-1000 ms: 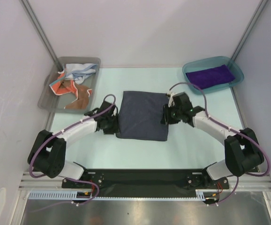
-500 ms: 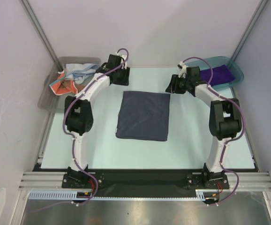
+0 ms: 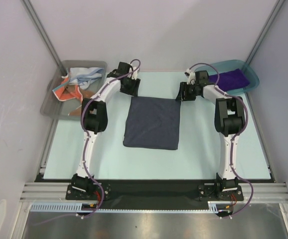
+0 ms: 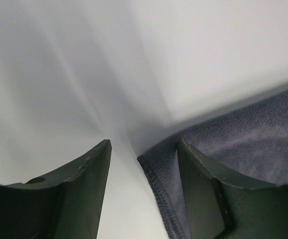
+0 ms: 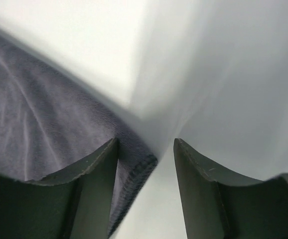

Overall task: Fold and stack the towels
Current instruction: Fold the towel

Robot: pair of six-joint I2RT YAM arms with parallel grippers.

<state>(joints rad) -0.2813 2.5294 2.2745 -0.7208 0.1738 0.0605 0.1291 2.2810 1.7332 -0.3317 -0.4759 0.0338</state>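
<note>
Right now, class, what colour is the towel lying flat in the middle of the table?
The towel is a plain dark grey-blue, clearest in the top external view.

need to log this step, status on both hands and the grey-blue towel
Left hand open at far-left corner of dark grey-blue towel. Right hand open at far-right corner. Towel lies flat, not gripped. Nothing lying on it.

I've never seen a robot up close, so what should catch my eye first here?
A dark grey-blue towel lies flat mid-table, with the left pincer and right pincer open at its two far corners. A grey bin of crumpled towels sits far left; a teal bin holding a purple towel, far right.
</note>
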